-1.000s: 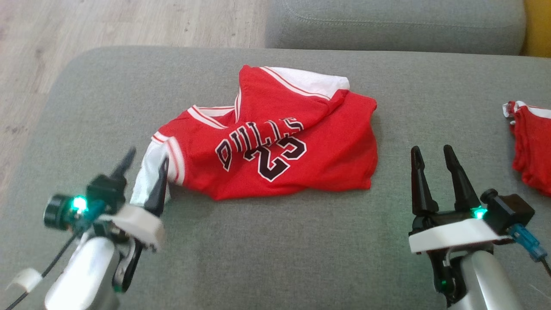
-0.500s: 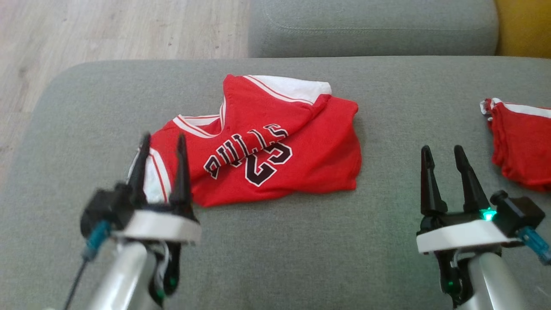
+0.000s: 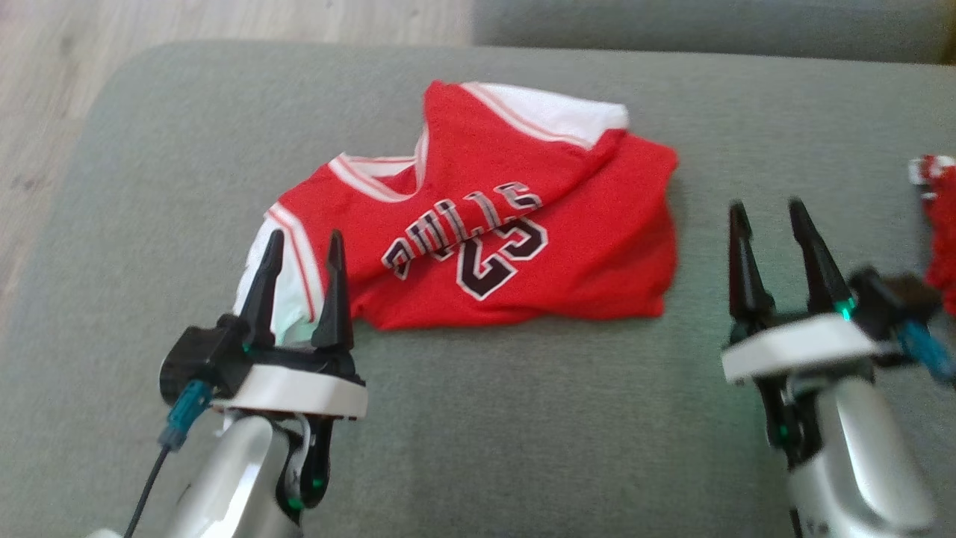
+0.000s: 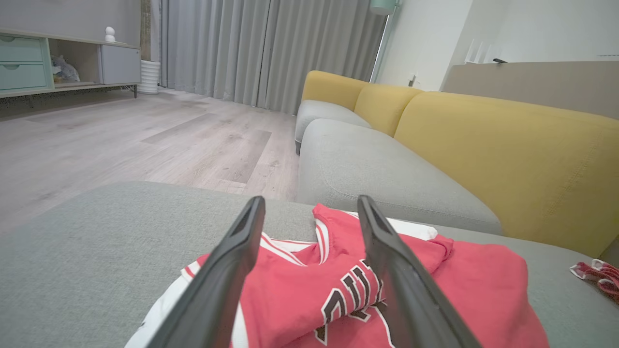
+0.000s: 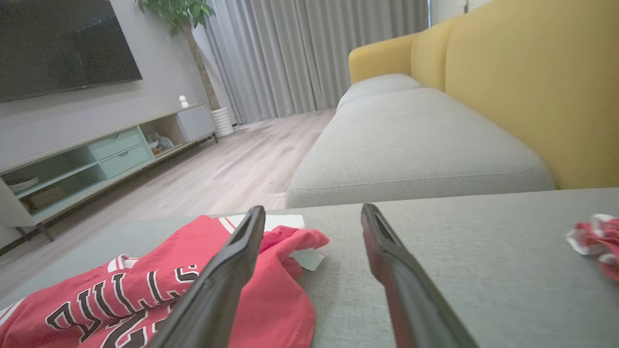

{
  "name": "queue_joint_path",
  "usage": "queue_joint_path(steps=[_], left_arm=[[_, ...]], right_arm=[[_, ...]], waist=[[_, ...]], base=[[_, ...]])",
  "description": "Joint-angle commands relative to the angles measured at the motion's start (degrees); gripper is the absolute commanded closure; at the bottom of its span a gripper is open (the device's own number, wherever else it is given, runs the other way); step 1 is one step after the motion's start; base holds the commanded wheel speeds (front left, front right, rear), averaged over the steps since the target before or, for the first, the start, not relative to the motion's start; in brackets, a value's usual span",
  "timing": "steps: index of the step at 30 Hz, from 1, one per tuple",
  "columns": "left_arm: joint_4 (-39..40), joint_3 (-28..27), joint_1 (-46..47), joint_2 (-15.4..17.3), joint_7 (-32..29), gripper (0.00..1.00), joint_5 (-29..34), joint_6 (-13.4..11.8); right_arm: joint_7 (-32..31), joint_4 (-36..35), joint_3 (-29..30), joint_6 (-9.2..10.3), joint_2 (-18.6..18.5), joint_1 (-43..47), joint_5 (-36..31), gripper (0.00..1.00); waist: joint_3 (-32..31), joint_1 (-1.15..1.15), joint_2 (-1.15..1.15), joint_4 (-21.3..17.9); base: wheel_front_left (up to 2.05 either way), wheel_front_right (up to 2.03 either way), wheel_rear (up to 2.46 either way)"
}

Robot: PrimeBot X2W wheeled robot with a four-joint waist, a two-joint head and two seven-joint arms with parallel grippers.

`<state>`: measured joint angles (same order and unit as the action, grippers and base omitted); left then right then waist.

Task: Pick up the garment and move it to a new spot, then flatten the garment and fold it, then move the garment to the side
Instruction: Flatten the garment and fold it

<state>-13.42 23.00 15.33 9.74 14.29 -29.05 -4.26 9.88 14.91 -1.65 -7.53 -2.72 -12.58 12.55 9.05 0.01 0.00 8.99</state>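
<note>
Surface: grey cushion [image 3: 523, 418] carries the rumpled red jersey [image 3: 597, 246].
My left hand [image 3: 305, 237]: spread, at its white sleeve edge.
My right hand [image 3: 767, 205]: spread, apart from the jersey.

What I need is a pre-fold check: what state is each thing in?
jersey, crumpled, doubled over itself, lying unheld on the cushion.
left hand, open, empty, at the jersey's white sleeve.
right hand, open, empty, apart from the jersey.
second red garment, bunched up at the cushion's right.
</note>
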Motion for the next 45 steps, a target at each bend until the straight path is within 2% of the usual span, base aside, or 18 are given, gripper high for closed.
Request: queue_joint_path(steps=[1,7,11,19,20,21,27,31,34,40,45], left_arm=[[1.23,-1.95,2.75,0.4,0.61,0.0,0.66,0.31],[-0.58,-1.94,3.98,-0.84,0.68,0.0,0.95,1.52],[-1.0,-2.4,4.31,-1.67,0.69,0.0,1.37,2.12],[-1.17,-3.52,4.62,-3.18,0.7,0.0,2.55,3.23],[-1.2,-3.69,4.61,-3.31,0.7,0.0,2.7,3.34],[-1.22,-3.89,4.59,-3.42,0.7,0.0,2.83,3.43],[-1.7,-5.05,3.94,-3.55,0.7,0.0,3.69,3.68],[-1.97,-5.57,2.9,-3.37,0.71,0.0,4.18,3.73],[-1.99,-5.74,2.13,-3.37,0.71,0.0,4.26,3.73],[-1.79,-5.98,-0.68,-3.12,0.71,0.0,4.16,3.54],[-1.16,-5.3,-1.46,-3.16,0.54,0.0,4.18,3.45]], right_arm=[[-0.8,-1.07,-1.8,0.04,-0.16,-2.96,-0.07,0.0],[-7.58,6.89,-3.24,0.04,-0.16,-9.35,-0.4,0.0],[-11.26,12.53,-1.67,0.04,-0.16,-12.93,-0.9,0.0],[-14.03,21.67,-0.54,0.04,-0.16,-18.13,-2.42,0.0],[-13.76,22.43,-0.73,0.04,-0.16,-18.61,-2.45,0.32],[-13.09,22.95,-0.95,0.04,-0.16,-19.08,-2.55,1.0],[-6.03,23.43,-1.33,0.04,-0.16,-20.13,-6.29,1.0],[-0.68,19.75,-1.12,0.04,-0.82,-18.3,-9.39,1.0],[1.1,16.57,-0.78,0.04,-1.29,-16.82,-10.83,1.0],[1.95,3.74,0.45,0.04,-2.58,-11.3,-14.42,1.0],[-0.73,-9.04,2.64,0.04,-3.76,-6.96,-18.19,1.0]], waist=[[1.88,-0.01,0.0,2.03],[3.5,-0.01,0.0,5.32],[3.97,-0.01,0.0,6.91],[4.93,-0.01,0.0,8.22],[4.94,-0.01,0.0,8.26],[4.91,-0.01,0.0,8.29],[3.06,-0.01,0.0,7.76],[0.45,-0.01,0.0,6.68],[-1.07,-0.01,0.0,5.9],[-5.02,-0.01,0.0,3.39],[-6.14,-0.01,0.0,3.58]], base=[[0.0,0.0,0.0],[0.0,0.0,0.0],[0.0,0.0,0.0],[0.0,0.0,0.0],[0.0,0.0,0.0],[0.0,0.0,0.0],[0.0,0.0,0.0],[0.0,0.0,0.0],[0.0,0.0,0.0],[0.0,0.0,0.0],[0.0,0.0,0.0]])
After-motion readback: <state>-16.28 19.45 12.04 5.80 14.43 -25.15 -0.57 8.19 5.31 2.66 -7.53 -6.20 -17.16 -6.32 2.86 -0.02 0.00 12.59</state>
